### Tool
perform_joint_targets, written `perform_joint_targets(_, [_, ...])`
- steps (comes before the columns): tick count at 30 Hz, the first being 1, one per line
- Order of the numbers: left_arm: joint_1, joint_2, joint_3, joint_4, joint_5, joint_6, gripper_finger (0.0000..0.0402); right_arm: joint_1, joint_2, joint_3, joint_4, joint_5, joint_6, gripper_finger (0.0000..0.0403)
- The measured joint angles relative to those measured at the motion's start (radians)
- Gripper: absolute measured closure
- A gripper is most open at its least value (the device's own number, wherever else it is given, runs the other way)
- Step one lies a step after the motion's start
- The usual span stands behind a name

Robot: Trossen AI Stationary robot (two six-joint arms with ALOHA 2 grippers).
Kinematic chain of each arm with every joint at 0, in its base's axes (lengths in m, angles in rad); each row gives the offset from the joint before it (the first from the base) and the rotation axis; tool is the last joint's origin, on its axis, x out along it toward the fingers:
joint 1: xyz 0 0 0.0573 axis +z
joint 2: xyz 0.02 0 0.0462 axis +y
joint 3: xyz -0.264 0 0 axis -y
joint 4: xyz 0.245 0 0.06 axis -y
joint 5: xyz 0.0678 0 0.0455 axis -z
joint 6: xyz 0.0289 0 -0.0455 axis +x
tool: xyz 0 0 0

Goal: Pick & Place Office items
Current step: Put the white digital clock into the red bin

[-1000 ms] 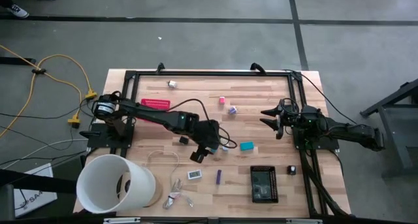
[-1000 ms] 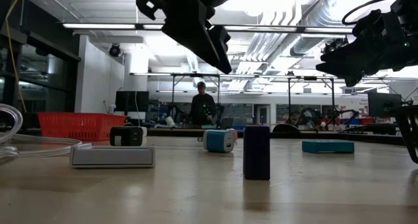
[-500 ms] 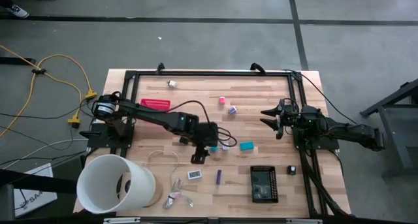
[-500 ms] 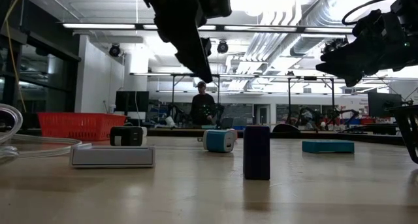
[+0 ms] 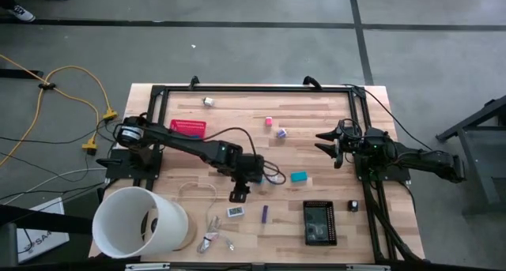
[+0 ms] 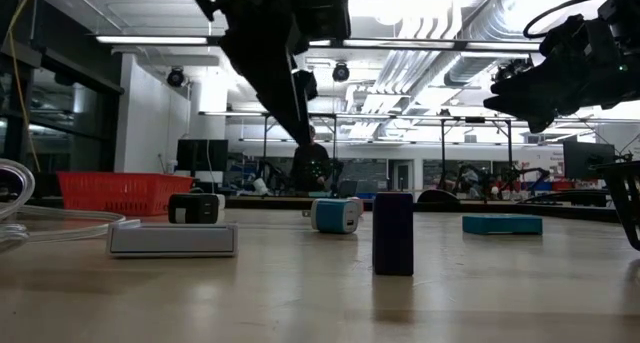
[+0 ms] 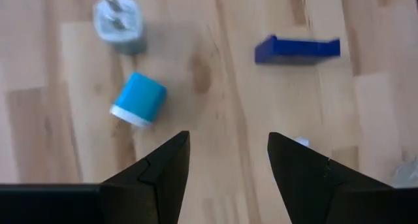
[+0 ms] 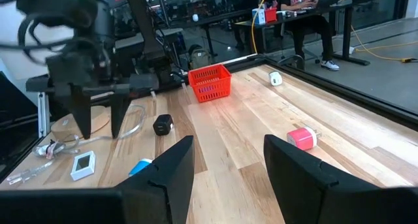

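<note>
Left pincer [image 7: 225, 160] hangs open and empty above the bench [image 7: 215, 87]; blue cap [image 7: 138, 99] and blue block [image 7: 297, 49] lie just beyond its fingertips.

The light wooden slatted table [image 5: 316, 113] carried a black metal frame [image 5: 253, 88] along its edges. A large white plastic tub [image 5: 139, 222] stood upright at my near left corner. Beside it rested a pale wire loop [image 5: 198, 190] and a silvery clump [image 5: 213, 238]. A small red mesh basket [image 5: 188, 127] stood near my left shoulder. Yellow cable [image 5: 71, 73] ran across the grey floor [image 5: 253, 42].
</note>
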Motion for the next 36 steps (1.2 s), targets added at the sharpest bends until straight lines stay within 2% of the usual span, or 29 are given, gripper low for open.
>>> perform_joint_targets(19, [-0.119, 0.02, 0.001, 0.08, -0.092, -0.175, 0.0202, 0.0, 0.005, 0.0, 0.0, 0.0, 0.0, 0.0231])
perform_joint_targets(36, [-0.178, 0.027, 0.001, 0.043, -0.132, -0.346, 0.0202, 0.0, 0.005, 0.0, 0.0, 0.0, 0.0, 0.0231])
